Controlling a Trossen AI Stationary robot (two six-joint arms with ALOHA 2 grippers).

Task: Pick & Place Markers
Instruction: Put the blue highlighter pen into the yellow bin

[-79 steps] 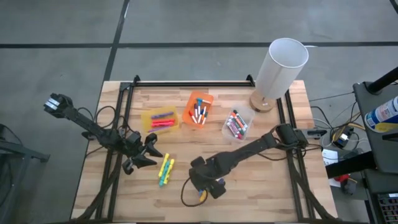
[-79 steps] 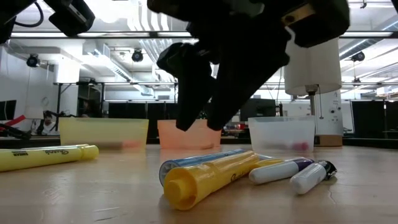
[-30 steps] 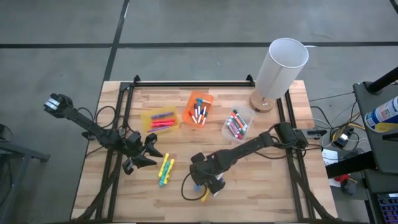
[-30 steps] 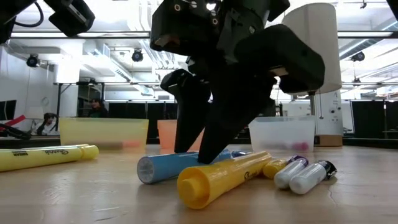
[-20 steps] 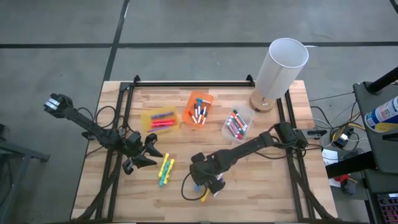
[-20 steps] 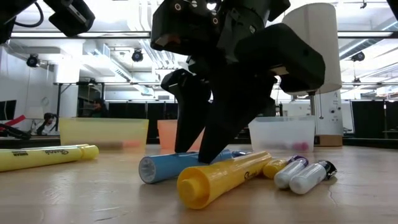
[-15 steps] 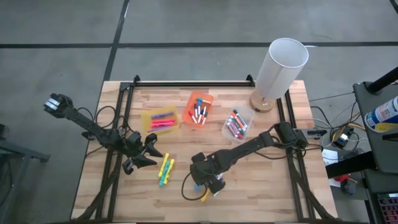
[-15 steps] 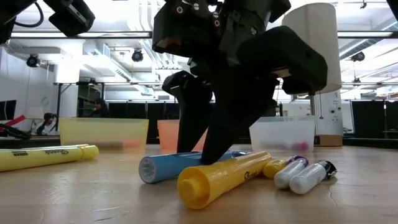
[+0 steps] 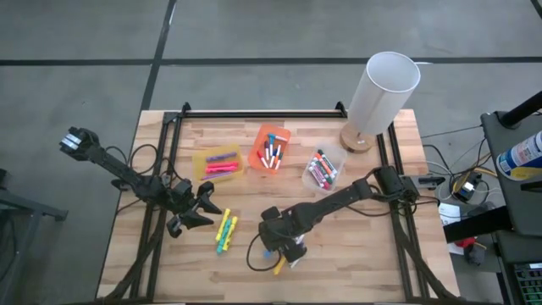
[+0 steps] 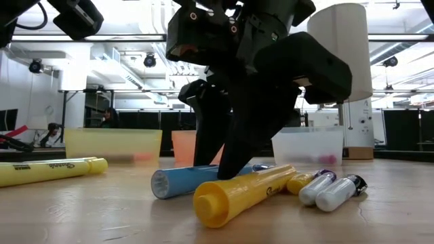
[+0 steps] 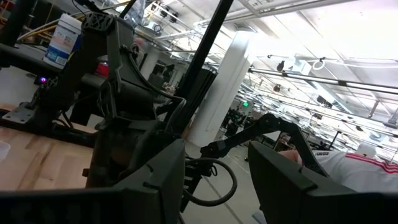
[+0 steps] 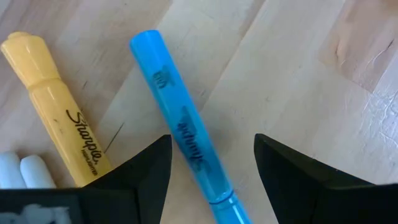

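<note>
My right gripper [image 9: 278, 251] is open and low over a small cluster of markers near the table's near edge. In the right wrist view its fingers [image 12: 144, 167] stand on either side of a blue marker [image 12: 181, 132], which lies flat on the wood. Beside it lie a yellow marker [image 12: 61, 122] and two white-capped ones [image 10: 329, 189]. In the low view the fingertips [image 10: 227, 166] reach down to the table at the blue marker [image 10: 193, 180], behind the yellow marker [image 10: 244, 192]. My left gripper [image 9: 208, 207] waits open near yellow and green markers [image 9: 225, 230].
Toward the far side stand a yellow bin [image 9: 218, 163], an orange bin [image 9: 271, 148] and a clear bin [image 9: 322, 169], each with markers in it. A tall white cylinder on a wooden base [image 9: 381, 89] stands at the far right corner. A yellow highlighter [image 10: 49, 169] lies left.
My right gripper has come down from above the cluster until its fingertips stand at the table around the blue marker. The blue and yellow markers slid and turned a little as it came down. Over the last second it has stayed almost still.
</note>
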